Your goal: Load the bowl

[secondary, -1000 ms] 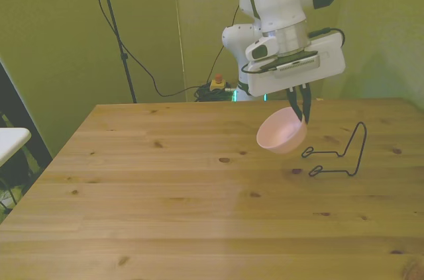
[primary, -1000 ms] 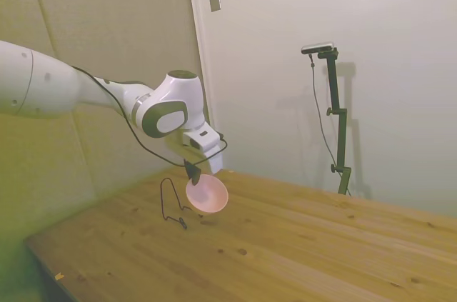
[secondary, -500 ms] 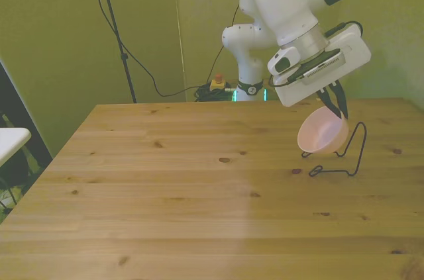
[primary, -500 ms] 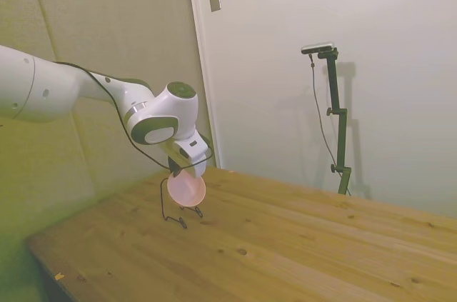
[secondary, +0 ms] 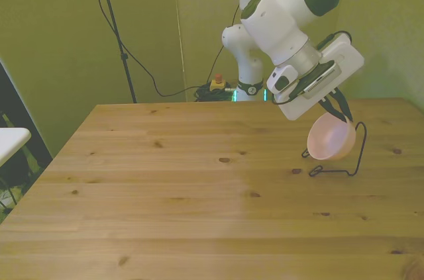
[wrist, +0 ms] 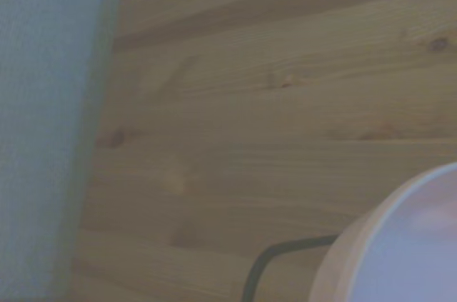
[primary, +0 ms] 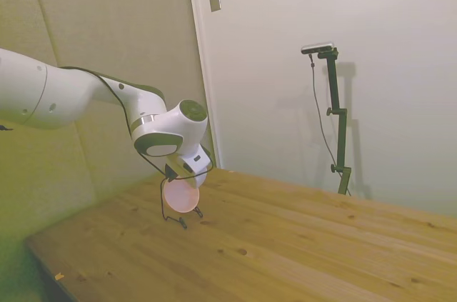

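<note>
A: What do we have nearest the fingers (secondary: 339,112)?

B: The bowl (secondary: 330,140). We see the fingers clamped on its upper rim, so it hangs straight below them, off the table (secondary: 165,200), tipped on edge with its open face turned sideways toward the front view's left. The wrist view catches only a blurred pale curve of the bowl (wrist: 400,245) with a dark bend of wire beside it.

A: And just beyond it?

B: The wire rack (secondary: 350,154). In the front view its upright loop stands right behind the bowl, on the far side from the open face, so close that we cannot tell whether they touch. In the side view the bowl (primary: 181,196) covers most of the rack (primary: 173,215), whose feet show on the table below.

A: So what does the next move turn on?

B: In our judgement, on that one relation: the bowl is held on edge, face roughly parallel to the upright loop, with the rack's base wires below the fingers. We think the bowl needs to come down between the wires before the fingers part.

A: Further off?

B: Only bare tabletop, well apart from the fingers.
</note>
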`<state>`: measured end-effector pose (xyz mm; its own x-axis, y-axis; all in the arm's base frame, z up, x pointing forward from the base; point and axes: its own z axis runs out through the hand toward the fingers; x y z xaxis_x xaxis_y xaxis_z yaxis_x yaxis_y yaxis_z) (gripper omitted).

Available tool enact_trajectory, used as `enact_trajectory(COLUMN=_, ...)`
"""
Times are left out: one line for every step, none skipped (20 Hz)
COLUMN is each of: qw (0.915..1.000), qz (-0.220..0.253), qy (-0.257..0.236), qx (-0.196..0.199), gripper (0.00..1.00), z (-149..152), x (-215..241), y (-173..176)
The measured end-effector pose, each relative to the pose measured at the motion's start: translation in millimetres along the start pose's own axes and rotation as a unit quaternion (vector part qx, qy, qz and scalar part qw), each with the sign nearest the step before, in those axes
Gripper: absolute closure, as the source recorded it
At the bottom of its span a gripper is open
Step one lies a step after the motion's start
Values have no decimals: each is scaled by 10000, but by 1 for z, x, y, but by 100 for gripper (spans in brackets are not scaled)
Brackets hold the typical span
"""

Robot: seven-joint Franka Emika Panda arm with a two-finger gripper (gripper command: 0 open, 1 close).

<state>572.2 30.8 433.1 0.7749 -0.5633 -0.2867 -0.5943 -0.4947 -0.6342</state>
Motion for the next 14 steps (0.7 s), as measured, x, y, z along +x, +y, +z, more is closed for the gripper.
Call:
enact_trajectory(qw=10000, qz=-22, qy=-22, qx=46, gripper=100, z=1, x=0, y=1)
enact_trajectory(qw=9999, qz=-43, qy=-34, qx=86, gripper=100, z=1, x=-1, y=1)
enact_trajectory(qw=9999, qz=-72, qy=-46, qx=129, gripper=100, z=1, x=-1, y=1)
enact_trajectory(qw=9998, qz=-98, qy=-66, qx=177, gripper=100, z=2, x=-1, y=2)
enact_trajectory(qw=9996, qz=-120, qy=-91, qx=220, gripper=100, z=4, x=-2, y=3)
enact_trajectory(qw=9994, qz=-157, qy=-124, qx=266, gripper=100, z=5, x=-2, y=5)
enact_trajectory(qw=9993, qz=-187, qy=-152, qx=302, gripper=100, z=6, x=-3, y=7)
enact_trajectory(qw=9991, qz=-219, qy=-175, qx=332, gripper=100, z=8, x=-3, y=9)
enact_trajectory(qw=9988, qz=-244, qy=-203, qx=364, gripper=100, z=9, x=-4, y=12)
enact_trajectory(qw=9985, qz=-276, qy=-223, qx=410, gripper=100, z=10, x=-4, y=14)
enact_trajectory(qw=9983, qz=-300, qy=-231, qx=447, gripper=100, z=11, x=-4, y=16)
enact_trajectory(qw=9981, qz=-322, qy=-236, qx=477, gripper=100, z=12, x=-3, y=18)
enact_trajectory(qw=9978, qz=-339, qy=-240, qx=508, gripper=100, z=12, x=-3, y=19)
enact_trajectory(qw=9977, qz=-351, qy=-243, qx=533, gripper=100, z=12, x=-3, y=20)
